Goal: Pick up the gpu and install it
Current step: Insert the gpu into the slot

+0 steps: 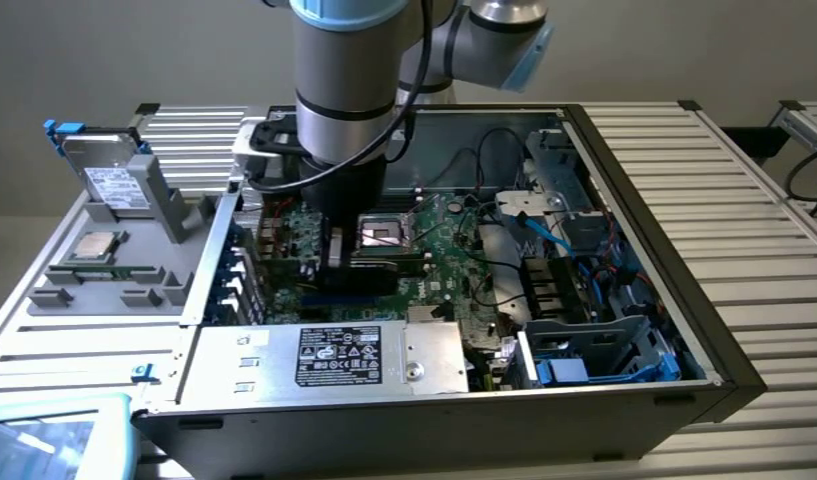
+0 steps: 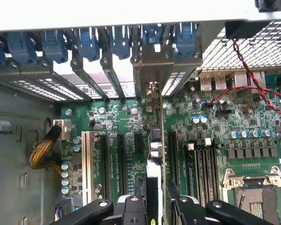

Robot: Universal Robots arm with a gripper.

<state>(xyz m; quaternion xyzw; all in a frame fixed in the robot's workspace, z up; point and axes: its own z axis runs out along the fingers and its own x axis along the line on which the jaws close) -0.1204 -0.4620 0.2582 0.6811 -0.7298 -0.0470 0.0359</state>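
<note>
The gpu (image 2: pixel 155 145) shows edge-on, standing upright over the black expansion slots of the green motherboard (image 2: pixel 201 131). Its metal bracket (image 2: pixel 152 70) is up against the case's rear slot openings. My gripper (image 2: pixel 157 206) is shut on the card's near end, one black finger on each face. In the exterior view the gripper (image 1: pixel 339 225) reaches down into the open computer case (image 1: pixel 648 200), with the dark gpu (image 1: pixel 335 250) below it, just to the exterior view's left of the processor socket (image 1: pixel 381 235). Whether the card sits fully in its slot I cannot tell.
Blue slot latches (image 2: pixel 117 40) line the rear wall. Red wires (image 2: pixel 234 89) run near the rear ports. A power supply (image 1: pixel 335 355), drive cage (image 1: pixel 595 350) and blue cables (image 1: pixel 555 240) crowd the case. A grey parts tray (image 1: pixel 108 265) sits outside, at the exterior view's left.
</note>
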